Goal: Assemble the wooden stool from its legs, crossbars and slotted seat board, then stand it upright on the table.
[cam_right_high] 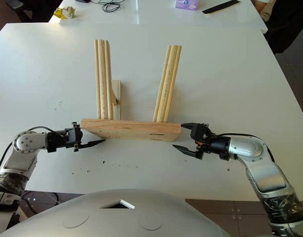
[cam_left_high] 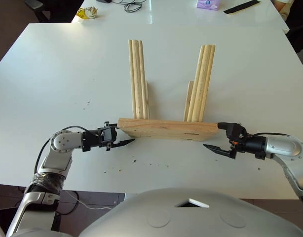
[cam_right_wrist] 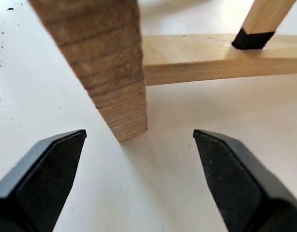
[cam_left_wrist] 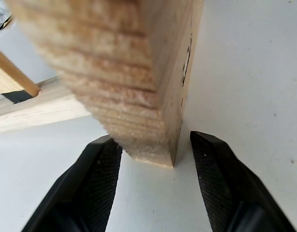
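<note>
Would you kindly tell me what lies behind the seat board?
The legs and a crossbar stretch away over the table; the seat board hides their joints.

The pale wooden seat board stands on its long edge on the white table, and its far face, where the slender wooden legs meet it, is turned away from the head camera. Behind those legs the flat wooden crossbars show only as short slivers, and their joints cannot be made out. In the left wrist view the board's end is blurred and cut off by the picture's edge. In the right wrist view a black-tipped wooden stick beyond the board is cut off too. Far beyond the board, a crumpled yellow thing is too small to identify, and a purple box is cropped
</note>
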